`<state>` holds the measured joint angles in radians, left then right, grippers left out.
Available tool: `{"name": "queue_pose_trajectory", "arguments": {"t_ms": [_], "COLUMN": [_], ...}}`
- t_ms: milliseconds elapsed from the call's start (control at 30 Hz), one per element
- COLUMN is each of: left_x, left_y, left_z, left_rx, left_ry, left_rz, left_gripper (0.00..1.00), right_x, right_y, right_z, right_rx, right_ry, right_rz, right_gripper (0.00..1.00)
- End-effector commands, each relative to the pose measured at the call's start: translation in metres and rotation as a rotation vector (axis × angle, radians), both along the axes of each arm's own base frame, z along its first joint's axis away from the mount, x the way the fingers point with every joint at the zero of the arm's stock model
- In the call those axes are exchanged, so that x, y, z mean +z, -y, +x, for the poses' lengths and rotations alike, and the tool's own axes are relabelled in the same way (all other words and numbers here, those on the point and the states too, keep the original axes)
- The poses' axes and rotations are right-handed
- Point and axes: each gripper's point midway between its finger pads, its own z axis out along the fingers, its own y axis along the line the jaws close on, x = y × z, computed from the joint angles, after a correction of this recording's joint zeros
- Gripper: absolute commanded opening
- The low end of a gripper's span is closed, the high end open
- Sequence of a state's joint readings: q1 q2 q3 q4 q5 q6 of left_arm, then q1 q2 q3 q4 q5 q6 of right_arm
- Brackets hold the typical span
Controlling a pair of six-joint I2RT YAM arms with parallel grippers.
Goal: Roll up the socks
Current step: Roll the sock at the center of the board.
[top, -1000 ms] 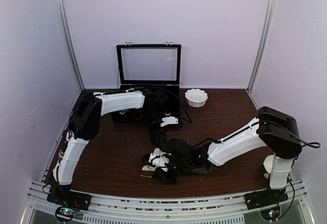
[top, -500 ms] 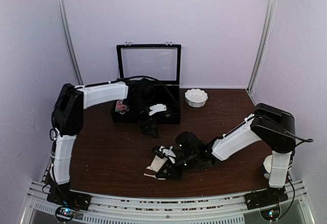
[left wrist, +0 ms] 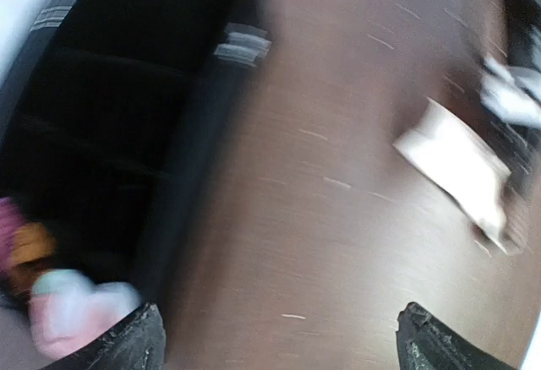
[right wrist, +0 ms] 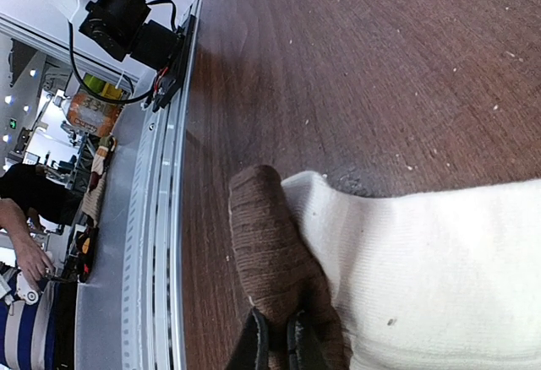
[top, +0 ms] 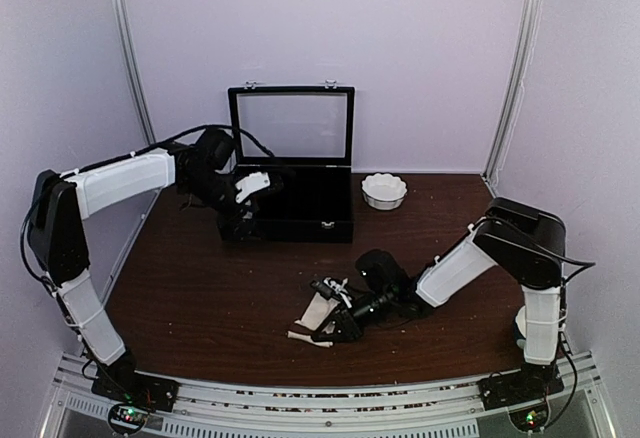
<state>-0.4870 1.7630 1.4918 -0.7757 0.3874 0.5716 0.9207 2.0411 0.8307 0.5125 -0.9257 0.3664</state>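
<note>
No legible text, brand, number or sign is found in any view. In the right wrist view, an orange object (right wrist: 87, 110) in the background carries print too small and blurred to read. A small green lit sign (right wrist: 13, 122) at the far left edge is likewise indecipherable.

Your left arm (top: 120, 176) at 9 o'clock and right arm (top: 455, 268) at 4 o'clock wear white shells over black joints, with thin black cables looping along them.
</note>
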Motion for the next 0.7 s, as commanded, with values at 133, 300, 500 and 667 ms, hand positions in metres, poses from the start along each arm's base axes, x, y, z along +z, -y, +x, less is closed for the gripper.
{"name": "queue_pose_trajectory", "arguments": {"t_ms": [133, 300, 500, 667], "left_x": [-0.064, -0.093, -0.105, -0.117], "left_y": [0.050, 0.064, 0.084, 0.093], "left_z": [-0.167, -0.193, -0.198, -0.185], "left_rx": [-0.619, -0.695, -0.692, -0.635], "left_ry": [-0.177, -0.216, -0.254, -0.207], "left_rz": [0.093, 0.118, 0.108, 0.126], "left_gripper": [0.94, 0.63, 0.57, 0.57], "right_x": [-0.126, -0.129, -0.127, -0.124], "right_y": [0.101, 0.103, 0.102, 0.098], "right_z": [-0.021, -0.019, -0.017, -0.016], "right_rx": [-0.150, -0.159, -0.170, -0.178], "right_ry": [-0.199, -0.213, -0.227, -0.238], "right_rz": [-0.521, -0.524, -0.508, -0.479], "right_gripper": [0.00, 0.00, 0.00, 0.00]}}
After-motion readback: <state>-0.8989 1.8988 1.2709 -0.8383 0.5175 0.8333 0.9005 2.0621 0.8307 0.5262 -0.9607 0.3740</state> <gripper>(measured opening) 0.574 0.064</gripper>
